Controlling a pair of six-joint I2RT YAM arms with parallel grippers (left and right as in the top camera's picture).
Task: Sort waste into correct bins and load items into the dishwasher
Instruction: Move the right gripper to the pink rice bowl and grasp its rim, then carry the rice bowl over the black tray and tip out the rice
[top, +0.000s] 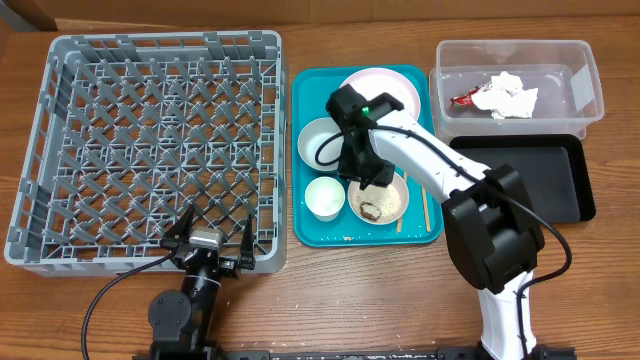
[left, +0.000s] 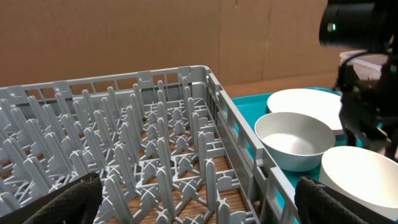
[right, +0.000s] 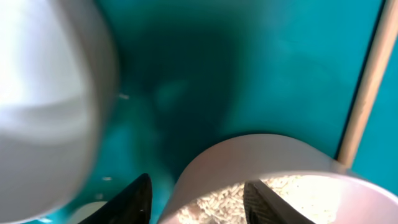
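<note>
Now the right gripper (right: 199, 200) hangs open and empty, its fingers seemingly astride the rim of the pinkish bowl (right: 267, 152), with rice (right: 292, 190) under the inner finger. Close squarely on that rim and lift level, or grains will likely spill onto the teal tray (right: 261, 56) below.

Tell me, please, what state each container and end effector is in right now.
dish rack, empty
clear tub, holds napkin and red wrapper
black tray, empty
pinkish bowl, holds rice and a brown lump
grey-green bowl, empty
white cup, empty
left end effector, open
right end effector, open astride the pinkish bowl's rim
</note>
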